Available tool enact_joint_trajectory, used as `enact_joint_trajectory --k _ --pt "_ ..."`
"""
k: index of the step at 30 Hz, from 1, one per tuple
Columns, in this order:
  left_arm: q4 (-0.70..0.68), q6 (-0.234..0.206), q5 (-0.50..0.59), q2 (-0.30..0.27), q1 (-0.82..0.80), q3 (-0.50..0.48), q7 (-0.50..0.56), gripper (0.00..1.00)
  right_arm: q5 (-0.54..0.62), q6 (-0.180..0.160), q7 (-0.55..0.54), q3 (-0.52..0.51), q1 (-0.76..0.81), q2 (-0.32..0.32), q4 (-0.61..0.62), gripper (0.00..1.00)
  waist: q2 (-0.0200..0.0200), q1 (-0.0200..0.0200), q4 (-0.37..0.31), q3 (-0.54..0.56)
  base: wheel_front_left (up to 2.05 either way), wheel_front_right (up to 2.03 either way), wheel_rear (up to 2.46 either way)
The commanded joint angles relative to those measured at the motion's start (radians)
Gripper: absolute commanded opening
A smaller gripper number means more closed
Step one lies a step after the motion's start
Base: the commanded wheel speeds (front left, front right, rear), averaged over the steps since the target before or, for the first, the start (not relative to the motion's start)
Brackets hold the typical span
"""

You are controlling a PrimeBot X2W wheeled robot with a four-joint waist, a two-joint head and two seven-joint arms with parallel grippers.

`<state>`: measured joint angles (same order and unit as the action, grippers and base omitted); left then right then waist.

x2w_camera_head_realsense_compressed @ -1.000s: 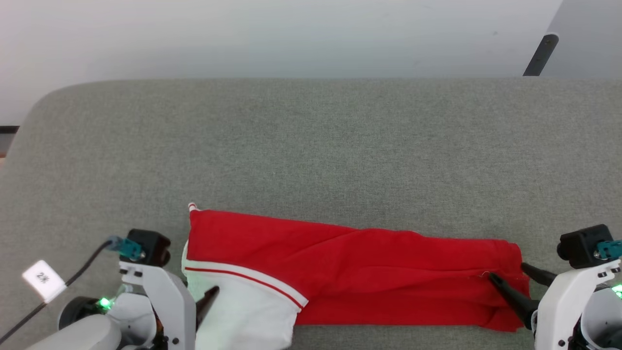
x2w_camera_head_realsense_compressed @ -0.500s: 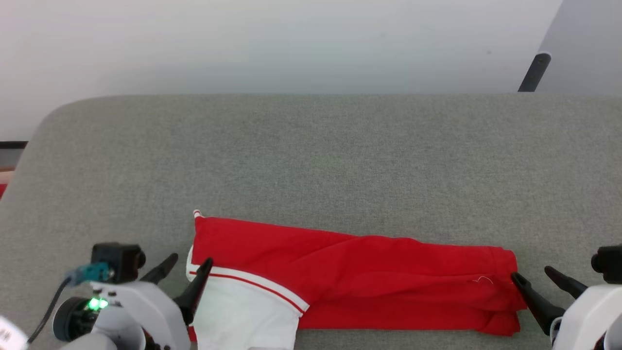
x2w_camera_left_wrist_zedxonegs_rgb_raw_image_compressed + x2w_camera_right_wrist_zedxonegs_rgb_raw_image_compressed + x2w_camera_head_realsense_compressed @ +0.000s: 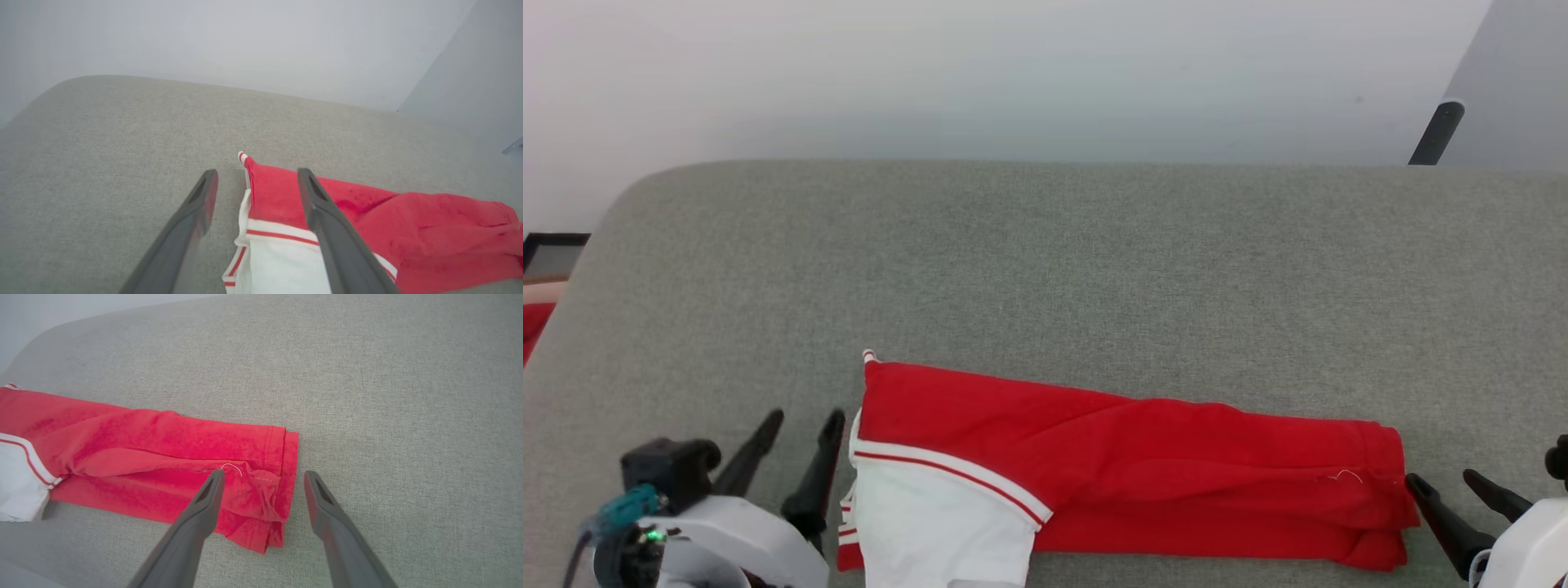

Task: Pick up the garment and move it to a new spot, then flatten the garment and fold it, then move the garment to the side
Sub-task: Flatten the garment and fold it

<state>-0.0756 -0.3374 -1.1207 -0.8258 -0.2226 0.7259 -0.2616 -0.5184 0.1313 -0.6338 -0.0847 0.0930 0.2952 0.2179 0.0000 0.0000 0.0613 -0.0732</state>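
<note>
Risk, as judged: pinching only the top layer at the hem end and peeling the fold open while moving the strip aside. Also risking dragging instead of lifting, so rubbing on the rough cushion (image 3: 1045,261) and bunching the loose layers at the lower right corner. Possibly snagging the small white thread (image 3: 1343,475) with a fingertip. Raising the two ends unevenly, and so letting the middle sag and the sleeve (image 3: 939,523) slip out.

Finding garment (image 3: 1127,457) folded into a long strip, lying flat near the front edge of the cushion, sleeve at the left end, hem at the right. Seeing left gripper (image 3: 805,418) spread wide and empty, just beside the sleeve end; seeing right gripper (image 3: 1441,478) also wide and empty, just beside the hem.

Not seeing the lower part of the sleeve, being cut by the bottom of the head view. Not seeing any lettering, probably being folded inside. Not telling the number of layers. In the left wrist view, noticing one finger crossing over the cloth, perhaps only hovering. Making out only a red patch (image 3: 535,322) at the far left, too little for naming.
</note>
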Motion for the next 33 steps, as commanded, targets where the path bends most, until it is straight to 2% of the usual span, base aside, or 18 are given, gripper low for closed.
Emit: enact_joint_trajectory --k 1,8,14,19,26,32,33 --pt "0.002 0.01 0.025 0.018 0.019 -0.031 -0.003 1.0 0.007 -0.001 -0.003 -0.008 -0.004 -0.002 -0.003 1.0 0.0 0.0 0.003 -0.007 0.0 0.0 0.0" --pt "0.018 0.074 0.16 0.138 0.129 -0.24 -0.002 1.0 0.006 -0.001 -0.055 -0.033 -0.05 -0.001 -0.042 1.0 0.0 0.0 0.013 -0.047 0.0 0.0 0.0" --pt "0.044 0.144 0.242 0.22 0.168 -0.338 -0.002 1.0 0.002 -0.001 -0.119 -0.03 -0.109 -0.001 -0.096 1.0 0.0 0.0 0.029 -0.096 0.0 0.0 0.0" --pt "0.068 0.187 0.284 0.263 0.164 -0.378 -0.002 1.0 0.009 -0.001 -0.158 -0.018 -0.158 -0.004 -0.152 1.0 0.0 0.0 0.043 -0.141 0.0 0.0 0.0" --pt "0.096 0.224 0.317 0.304 0.142 -0.414 -0.002 1.0 -0.006 -0.001 -0.197 0.007 -0.21 -0.027 -0.265 1.0 0.0 0.0 0.064 -0.181 0.0 0.0 0.0" --pt "0.116 0.245 0.323 0.332 0.132 -0.434 -0.002 1.0 -0.033 0.0 -0.232 0.069 -0.237 -0.036 -0.356 1.0 0.0 0.0 0.075 -0.194 0.0 0.0 0.0" --pt "0.119 0.25 0.322 0.336 0.131 -0.436 -0.002 1.0 -0.04 0.0 -0.239 0.083 -0.24 -0.032 -0.366 0.36 0.0 0.0 0.078 -0.195 0.0 0.0 0.0"
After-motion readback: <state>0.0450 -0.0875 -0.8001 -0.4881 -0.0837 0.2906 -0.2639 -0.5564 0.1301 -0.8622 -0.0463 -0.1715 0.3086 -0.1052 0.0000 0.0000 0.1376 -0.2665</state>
